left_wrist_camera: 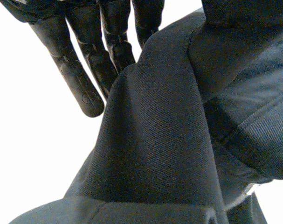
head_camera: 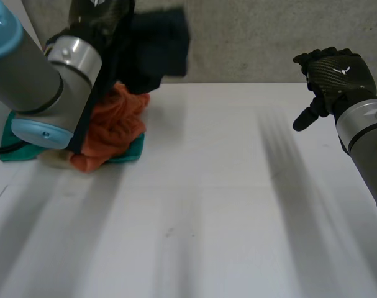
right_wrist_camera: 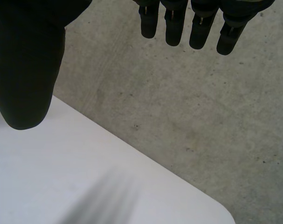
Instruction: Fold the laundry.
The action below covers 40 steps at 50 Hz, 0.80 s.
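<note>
My left hand (head_camera: 100, 13) is raised above the table's far left and shut on a dark blue cloth (head_camera: 160, 46), which hangs in the air from it. In the left wrist view the cloth (left_wrist_camera: 160, 140) drapes across the palm, caught between the thumb and the nearly straight fingers (left_wrist_camera: 80, 79). Under the left arm lies a pile with a crumpled orange cloth (head_camera: 117, 124) on a teal cloth (head_camera: 131, 152). My right hand (head_camera: 337, 71) hovers open over the table's far right with nothing in it; its fingers (right_wrist_camera: 174, 28) and thumb (right_wrist_camera: 24, 60) are spread.
The white table (head_camera: 207, 205) stretches bare from the pile to the right arm. Its far right corner (right_wrist_camera: 62, 177) shows under the right hand, with grey concrete beyond the edge.
</note>
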Each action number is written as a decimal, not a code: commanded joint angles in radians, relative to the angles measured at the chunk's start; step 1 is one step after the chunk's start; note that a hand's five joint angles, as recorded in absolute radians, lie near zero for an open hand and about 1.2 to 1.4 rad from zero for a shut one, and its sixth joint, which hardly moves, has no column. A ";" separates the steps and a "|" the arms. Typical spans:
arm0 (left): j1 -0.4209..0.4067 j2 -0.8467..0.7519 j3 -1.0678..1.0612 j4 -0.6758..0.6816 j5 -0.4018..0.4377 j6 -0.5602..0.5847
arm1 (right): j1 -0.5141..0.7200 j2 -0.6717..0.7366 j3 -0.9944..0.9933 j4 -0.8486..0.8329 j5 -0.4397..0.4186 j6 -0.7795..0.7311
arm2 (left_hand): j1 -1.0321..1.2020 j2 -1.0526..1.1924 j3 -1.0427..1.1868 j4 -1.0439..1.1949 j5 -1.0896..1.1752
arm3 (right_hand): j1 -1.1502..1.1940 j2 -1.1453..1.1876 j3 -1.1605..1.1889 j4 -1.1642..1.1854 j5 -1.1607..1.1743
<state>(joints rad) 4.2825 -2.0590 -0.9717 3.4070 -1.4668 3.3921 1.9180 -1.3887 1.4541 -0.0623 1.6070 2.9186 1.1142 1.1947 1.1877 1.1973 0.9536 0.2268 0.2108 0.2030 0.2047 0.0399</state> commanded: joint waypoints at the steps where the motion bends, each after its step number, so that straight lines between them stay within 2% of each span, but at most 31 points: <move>1: -0.165 0.076 -0.028 -0.009 0.003 -0.160 | -0.034 -0.012 -0.014 0.001 0.001 0.001 | 0.282 0.202 0.209 0.199 0.268 | -0.052 -0.036 -0.028 -0.030 -0.040; 6: -0.299 -0.036 -0.027 -0.061 0.002 -0.166 | -0.080 -0.032 -0.026 0.001 0.001 0.004 | 0.282 0.202 0.209 0.199 0.268 | -0.052 -0.036 -0.028 -0.030 -0.040; 9: -0.361 -0.117 -0.027 -0.100 0.005 -0.166 | -0.111 -0.033 -0.031 0.002 -0.001 0.002 | 0.282 0.202 0.209 0.199 0.268 | -0.052 -0.036 -0.028 -0.030 -0.040; 11: -0.375 -0.151 -0.024 -0.107 -0.001 -0.162 | -0.122 -0.033 -0.034 0.001 -0.002 0.002 | 0.282 0.202 0.209 0.199 0.268 | -0.052 -0.036 -0.028 -0.030 -0.040; 12: -0.375 -0.170 -0.019 -0.110 -0.003 -0.162 | -0.129 -0.033 -0.038 0.005 -0.004 0.002 | 0.219 0.138 0.145 0.135 0.205 | -0.052 -0.036 -0.028 -0.030 -0.040; 13: -0.372 -0.205 -0.015 -0.115 -0.010 -0.163 | -0.132 -0.033 -0.040 0.007 -0.004 0.002 | 0.014 -0.066 -0.059 -0.069 0.001 | -0.052 -0.036 -0.028 -0.030 -0.040; 15: -0.372 -0.239 -0.010 -0.120 -0.026 -0.160 | -0.137 -0.029 -0.044 0.015 -0.010 -0.001 | -0.163 -0.243 -0.236 -0.246 -0.177 | -0.052 -0.036 -0.028 -0.030 -0.040; 16: -0.374 -0.259 -0.013 -0.126 -0.053 -0.152 | -0.140 -0.023 -0.049 0.018 -0.022 -0.007 | -0.335 -0.416 -0.409 -0.418 -0.349 | -0.052 -0.036 -0.028 -0.030 -0.040; 18: -0.375 -0.265 -0.016 -0.135 -0.088 -0.142 | -0.140 -0.018 -0.052 0.022 -0.039 -0.021 | -0.533 -0.613 -0.606 -0.616 -0.547 | -0.052 -0.036 -0.028 -0.030 -0.040; 21: -0.374 -0.260 -0.022 -0.172 -0.145 -0.113 | -0.140 -0.009 -0.061 0.053 -0.074 -0.074 | -0.710 -0.790 -0.783 -0.793 -0.723 | -0.052 -0.036 -0.028 -0.030 -0.040; 24: -0.368 -0.218 -0.036 -0.213 -0.176 -0.100 | -0.139 -0.004 -0.086 0.126 -0.097 -0.174 | -0.818 -0.899 -0.892 -0.901 -0.832 | -0.052 -0.036 -0.028 -0.030 -0.040; 25: -0.356 -0.145 -0.066 -0.248 -0.194 -0.102 | -0.139 -0.004 -0.089 0.146 -0.101 -0.194 | -0.879 -0.960 -0.953 -0.963 -0.893 | -0.052 -0.036 -0.028 -0.030 -0.040; 30: -0.320 0.043 -0.236 -0.273 -0.202 -0.103 | -0.129 -0.006 -0.089 0.329 -0.107 -0.355 | -0.907 -0.987 -0.980 -0.990 -0.920 | -0.052 -0.036 -0.028 -0.030 -0.040; 32: -0.311 0.094 -0.301 -0.273 -0.202 -0.103 | -0.128 -0.006 -0.081 0.377 -0.108 -0.377 | -0.907 -0.987 -0.980 -0.990 -0.920 | -0.052 -0.036 -0.028 -0.030 -0.040; 37: -0.279 0.189 -0.491 -0.272 -0.201 -0.105 | -0.123 -0.004 -0.032 0.412 -0.116 -0.308 | -0.907 -0.987 -0.980 -0.990 -0.920 | -0.052 -0.036 -0.028 -0.030 -0.040; 40: -0.274 0.204 -0.593 -0.253 -0.199 -0.105 | -0.097 -0.006 0.035 0.378 -0.143 -0.176 | -0.907 -0.987 -0.980 -0.990 -0.920 | -0.052 -0.036 -0.028 -0.030 -0.040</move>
<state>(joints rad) 3.9905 -1.9105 -1.3800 3.1313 -1.6714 3.2896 1.7947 -1.3933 1.4025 0.3337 1.4906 2.5830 0.2459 0.2264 0.2360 0.2272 0.0538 0.2268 0.2108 0.2030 0.2047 0.0399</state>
